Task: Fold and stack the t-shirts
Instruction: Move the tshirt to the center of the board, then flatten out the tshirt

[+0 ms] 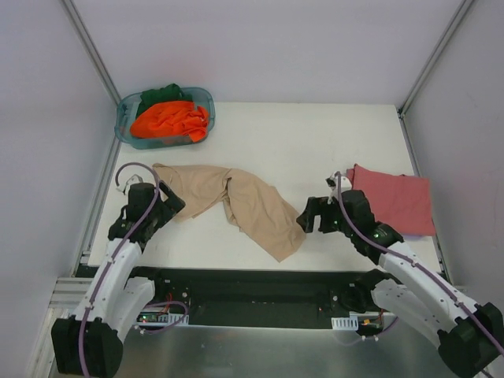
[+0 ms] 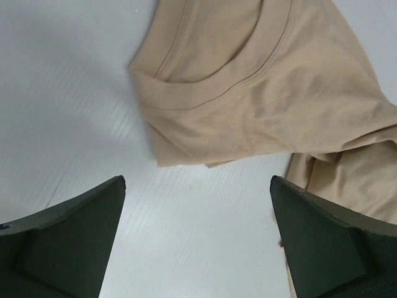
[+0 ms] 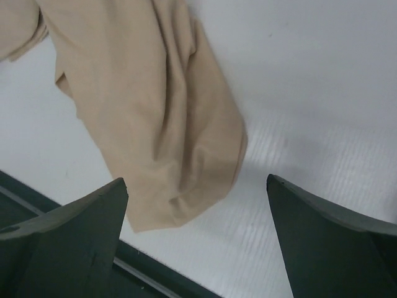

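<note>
A tan-beige t-shirt [image 1: 236, 203] lies crumpled and stretched across the middle of the table. Its collar end [image 2: 236, 87] points left and its hem end [image 3: 155, 112] reaches toward the front edge. My left gripper [image 1: 175, 206] [image 2: 197, 180] is open just short of the collar, with only bare table between its fingers. My right gripper [image 1: 303, 215] [image 3: 197, 181] is open beside the hem end and holds nothing. A dusty red t-shirt [image 1: 395, 201] lies folded flat at the right. Orange [image 1: 169, 120] and dark green [image 1: 161, 94] t-shirts are bunched in the tub.
The teal see-through tub [image 1: 126, 118] stands at the back left corner. The table's dark front edge [image 3: 56, 214] runs just below the tan shirt's hem. White walls with metal rails close in both sides.
</note>
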{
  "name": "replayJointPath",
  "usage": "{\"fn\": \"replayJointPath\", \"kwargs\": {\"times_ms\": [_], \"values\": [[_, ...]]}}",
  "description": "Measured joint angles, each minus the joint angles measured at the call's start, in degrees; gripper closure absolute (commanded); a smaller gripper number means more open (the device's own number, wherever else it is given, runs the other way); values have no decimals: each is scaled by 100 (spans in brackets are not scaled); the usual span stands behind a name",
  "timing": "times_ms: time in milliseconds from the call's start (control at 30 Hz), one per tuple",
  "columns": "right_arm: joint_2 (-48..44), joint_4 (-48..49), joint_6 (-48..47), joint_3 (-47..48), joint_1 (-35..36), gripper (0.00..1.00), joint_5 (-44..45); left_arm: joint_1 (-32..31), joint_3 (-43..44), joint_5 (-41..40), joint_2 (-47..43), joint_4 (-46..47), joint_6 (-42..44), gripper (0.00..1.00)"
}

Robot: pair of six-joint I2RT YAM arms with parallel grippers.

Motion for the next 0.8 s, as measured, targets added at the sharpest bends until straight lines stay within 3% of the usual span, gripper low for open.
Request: {"fn": "replayJointPath", "kwargs": {"times_ms": [200, 333, 500, 667, 800], "values": [[339, -509, 708, 44, 1746, 4, 804, 0, -804, -55, -852, -254, -387, 22], [839, -658, 1145, 94, 2839, 4, 1403, 0, -839, -186, -424, -173, -555, 46], [1530, -765, 1519, 411, 3585, 1, 2006, 0, -826, -173, 608, 168, -643, 65], [1996, -745, 1781, 551, 3810, 1, 2310, 0, -588, -48, 1362, 542, -699, 65], [2277, -748, 1864, 643, 3919, 1, 2406, 0, -577, -48, 1453, 710, -706, 69]]}}
